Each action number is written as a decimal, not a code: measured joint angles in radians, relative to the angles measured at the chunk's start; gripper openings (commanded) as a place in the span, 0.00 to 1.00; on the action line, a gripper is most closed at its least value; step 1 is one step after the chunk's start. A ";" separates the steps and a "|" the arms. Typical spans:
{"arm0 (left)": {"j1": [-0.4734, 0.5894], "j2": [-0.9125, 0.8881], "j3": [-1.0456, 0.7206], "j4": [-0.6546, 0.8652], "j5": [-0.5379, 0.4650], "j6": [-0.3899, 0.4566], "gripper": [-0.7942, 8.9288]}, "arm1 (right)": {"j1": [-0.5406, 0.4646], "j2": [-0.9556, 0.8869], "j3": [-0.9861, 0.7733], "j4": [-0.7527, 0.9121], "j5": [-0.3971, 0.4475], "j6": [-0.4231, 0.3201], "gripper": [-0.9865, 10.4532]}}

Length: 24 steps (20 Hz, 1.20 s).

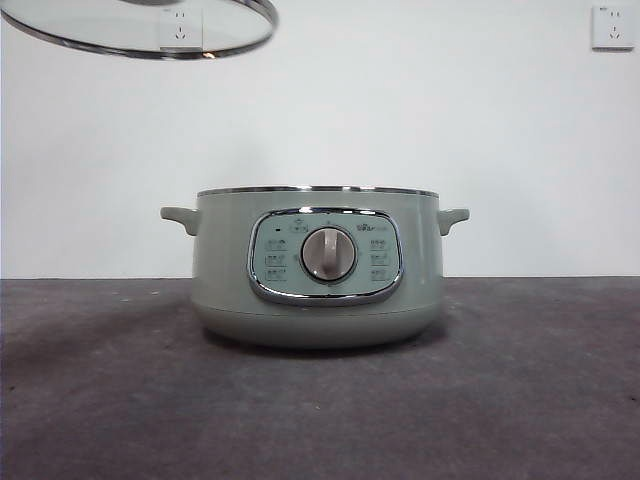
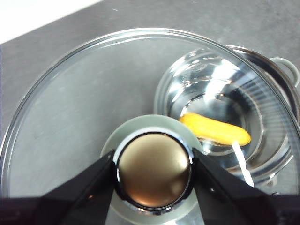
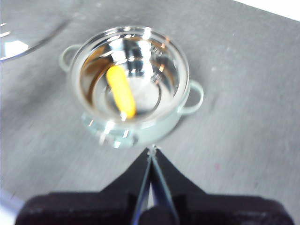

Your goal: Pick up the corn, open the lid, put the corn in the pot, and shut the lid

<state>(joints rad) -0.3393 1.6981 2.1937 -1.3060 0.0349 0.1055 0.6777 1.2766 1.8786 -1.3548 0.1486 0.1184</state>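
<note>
The table (image 1: 560,400) is a dark grey surface running wide and bare on every side of the pot (image 1: 318,265), with a white wall (image 1: 450,130) behind it carrying two sockets, one (image 1: 612,27) high to the right of the pot and one (image 1: 181,28) seen through the raised glass. The pot stands upright on the table, its control panel and silver dial (image 1: 329,254) facing the front camera, its two small handles sticking out to either side. Its mouth is uncovered and its chrome rim is clear all round; the air straight above it is open in the front view.

The lid (image 1: 150,30) hangs high above and to the left of the pot, well apart from it, roughly level, only its lower edge showing at the top of the front view. The left gripper (image 2: 153,171) pinches the lid's knob (image 2: 153,169), one black jaw pressed against each side of it.

The corn (image 3: 121,92) lies flat on the shiny floor of the pot, inside the bowl, its long axis running roughly across the bottom; which end is the tapered one cannot be made out.

The right gripper (image 3: 152,151) hangs above the table on the panel side of the pot, apart from it, its jaws pressed together on nothing.
</note>
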 measured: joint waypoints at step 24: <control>-0.256 0.349 0.000 0.174 0.003 -0.001 0.07 | 0.017 -0.731 -0.878 0.069 -0.008 0.238 0.08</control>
<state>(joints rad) -0.5949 2.0472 2.1937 -1.1324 0.0380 0.1047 0.6945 0.5461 1.0008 -1.2854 0.1410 0.3561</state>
